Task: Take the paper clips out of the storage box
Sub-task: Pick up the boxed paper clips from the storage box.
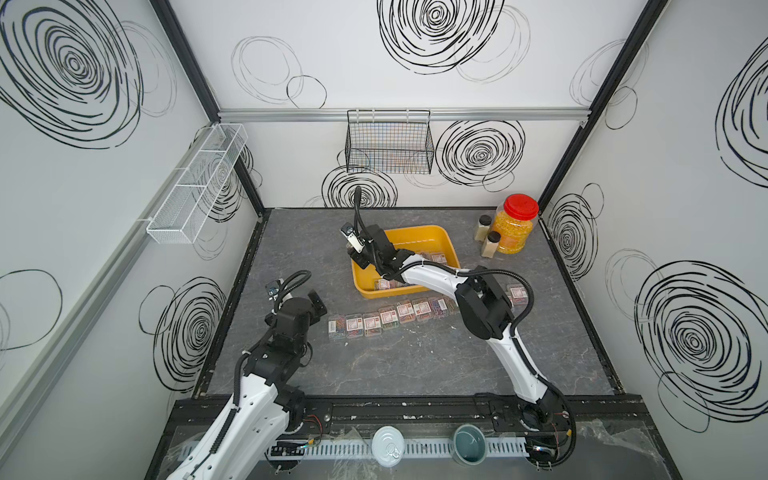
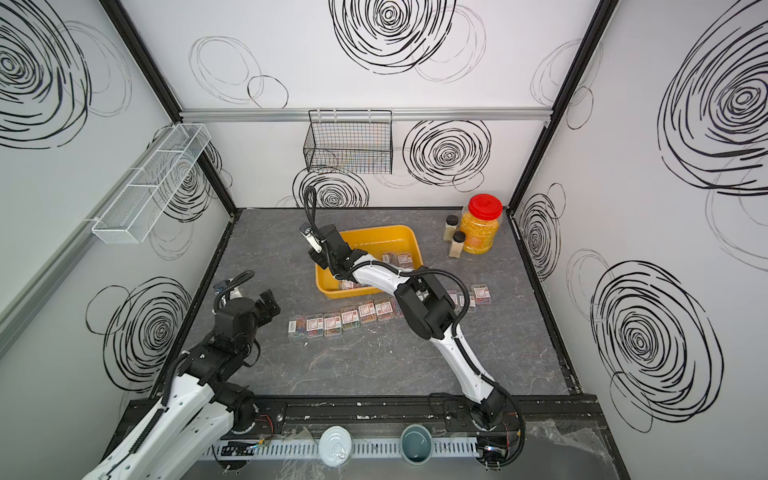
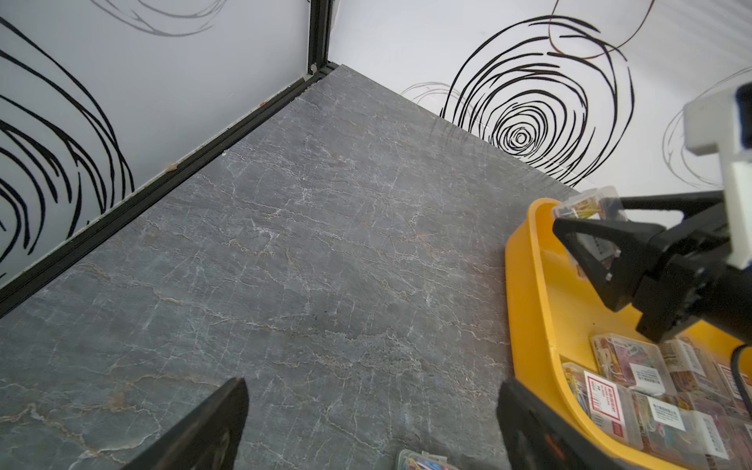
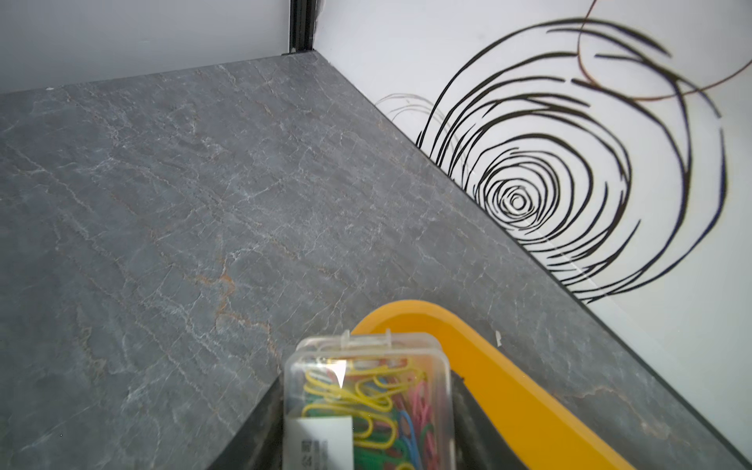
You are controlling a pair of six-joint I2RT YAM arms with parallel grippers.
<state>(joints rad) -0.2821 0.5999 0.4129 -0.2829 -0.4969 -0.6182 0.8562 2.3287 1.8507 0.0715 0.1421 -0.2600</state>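
row of paper clips (image 1: 386,318) is partly hidden by right arm (image 1: 484,309) | held case (image 4: 366,398) is cut off in the right wrist view | its label print is blurred

Bright, diffuse light — faint shadows on the counter (image 1: 415,365); both top views bow at the edges, wrist views soften close up.

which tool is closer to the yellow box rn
Right. The right tool is above the box's left rim, shut on a clip case; the left tool is open over bare table, off the box's left side.
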